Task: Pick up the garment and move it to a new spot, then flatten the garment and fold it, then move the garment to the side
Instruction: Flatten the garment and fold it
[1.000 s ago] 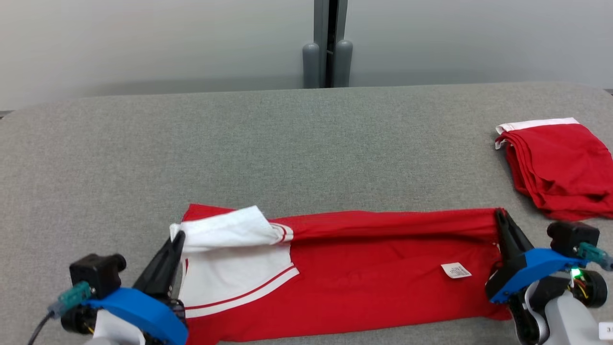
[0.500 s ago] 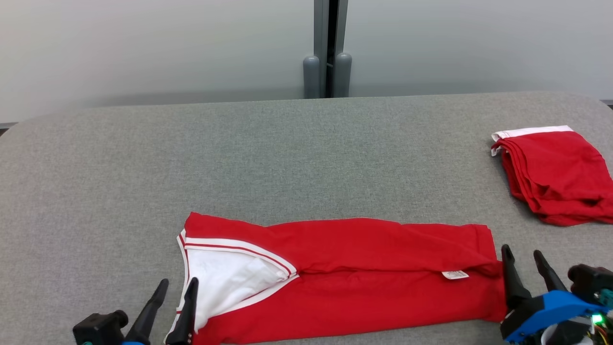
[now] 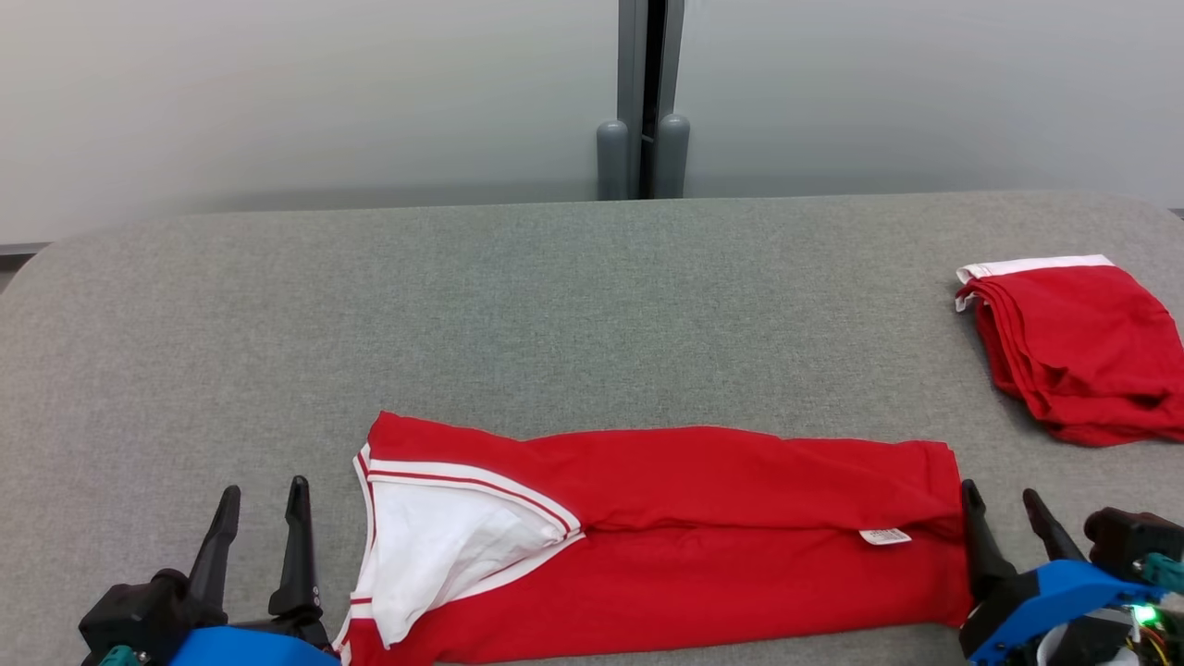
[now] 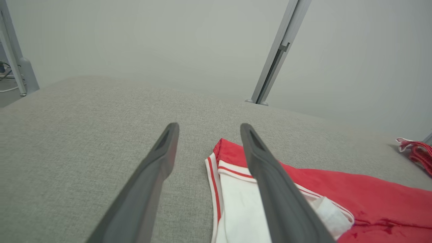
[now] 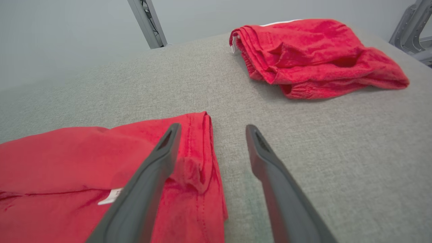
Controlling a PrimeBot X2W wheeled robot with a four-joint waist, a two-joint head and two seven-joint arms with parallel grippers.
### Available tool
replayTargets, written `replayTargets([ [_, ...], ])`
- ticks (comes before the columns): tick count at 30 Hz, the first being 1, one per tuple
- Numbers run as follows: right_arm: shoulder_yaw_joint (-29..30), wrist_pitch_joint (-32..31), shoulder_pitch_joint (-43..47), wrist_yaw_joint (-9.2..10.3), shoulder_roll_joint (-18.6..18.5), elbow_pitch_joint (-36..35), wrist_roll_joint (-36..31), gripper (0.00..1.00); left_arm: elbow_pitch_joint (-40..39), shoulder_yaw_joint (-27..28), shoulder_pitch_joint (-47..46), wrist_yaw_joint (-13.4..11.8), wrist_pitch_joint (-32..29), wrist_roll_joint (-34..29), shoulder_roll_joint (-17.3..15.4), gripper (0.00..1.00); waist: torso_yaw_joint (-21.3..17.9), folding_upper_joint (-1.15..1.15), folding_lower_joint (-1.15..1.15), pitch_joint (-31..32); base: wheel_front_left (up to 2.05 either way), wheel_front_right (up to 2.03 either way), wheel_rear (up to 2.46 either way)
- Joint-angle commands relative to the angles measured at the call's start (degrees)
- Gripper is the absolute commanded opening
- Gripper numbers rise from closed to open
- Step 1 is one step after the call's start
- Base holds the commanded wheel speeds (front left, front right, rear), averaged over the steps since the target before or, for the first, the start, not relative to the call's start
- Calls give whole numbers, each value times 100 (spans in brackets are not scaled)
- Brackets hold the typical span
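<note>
The garment (image 3: 703,546) runs off the head view's bottom edge at its collar end, so the near hem there is unseen. The print on its small white label (image 3: 885,536) is too small to read. In the right wrist view a finger of the right pincer (image 5: 212,127) covers part of that label. In the left wrist view a finger of the left pincer (image 4: 209,125) hides a strip of the white collar panel (image 4: 236,202). The head view's bottom edge cuts off both pincers' bodies. The folded red pile (image 3: 1073,351) passes the right edge. The counter (image 3: 555,305) is cropped on both sides.
</note>
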State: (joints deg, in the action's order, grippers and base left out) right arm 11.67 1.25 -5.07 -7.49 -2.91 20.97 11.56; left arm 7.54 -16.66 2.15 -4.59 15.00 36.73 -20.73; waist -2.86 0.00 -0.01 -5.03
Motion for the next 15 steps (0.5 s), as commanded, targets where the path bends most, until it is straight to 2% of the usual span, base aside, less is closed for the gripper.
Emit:
replayTargets([
  [1,-34,-6,-124,-1,-1,76,-59,100,-28,78,-75,-35,22,-70,78,100,13,0,1,-9,0,0,0],
  [8,-71,47,-129,-1,-2,720,-618,100,76,201,-35,-23,23,-308,369,100,177,0,1,-65,0,0,0],
  [13,-136,123,-156,-1,-2,1196,-469,100,143,248,11,18,24,-398,418,100,220,0,1,-98,0,0,0],
  [14,-153,120,-193,-1,-1,1310,-419,82,162,256,11,31,24,-417,418,100,215,0,1,-102,0,0,0],
  [15,-169,108,-223,-1,2,1416,-376,54,175,261,7,40,24,-423,430,100,208,0,1,-103,0,0,0],
])
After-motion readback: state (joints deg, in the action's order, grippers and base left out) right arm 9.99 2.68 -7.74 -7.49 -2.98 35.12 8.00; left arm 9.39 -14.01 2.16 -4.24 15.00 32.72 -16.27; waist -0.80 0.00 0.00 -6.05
